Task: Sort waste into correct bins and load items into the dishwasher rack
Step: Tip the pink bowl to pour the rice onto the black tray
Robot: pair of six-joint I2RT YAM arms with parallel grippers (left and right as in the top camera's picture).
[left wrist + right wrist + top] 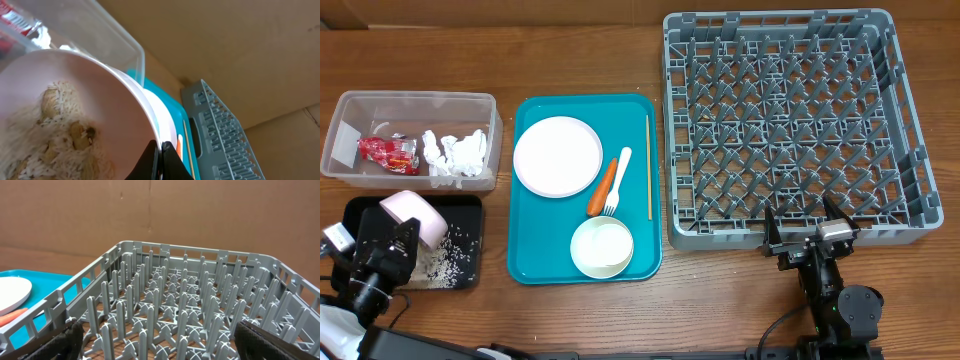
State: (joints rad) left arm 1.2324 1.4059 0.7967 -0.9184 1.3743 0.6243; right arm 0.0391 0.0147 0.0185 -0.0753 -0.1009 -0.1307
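My left gripper (410, 236) is shut on the rim of a pale pink bowl (415, 212) and holds it tilted over the black tray (465, 208). Rice scraps (445, 262) lie in that tray. In the left wrist view the jaws (161, 150) pinch the bowl's rim (110, 95), and rice (55, 130) still clings inside. The clear tub (420, 98) holds the red wrapper (388, 150) and white tissue (457, 152). The plate (557, 155), carrot (603, 187), fork (618, 178), chopsticks (648, 165) and a second bowl (601, 246) lie on the teal tray (530, 250). My right gripper (803, 222) is open and empty at the front edge of the grey rack (780, 18). No cup shows.
The right wrist view looks over the rack's upright pegs (170, 305) between my open fingers (160, 335). The rack holds nothing. A cardboard wall stands behind the table. Bare wood shows between the teal tray and the rack.
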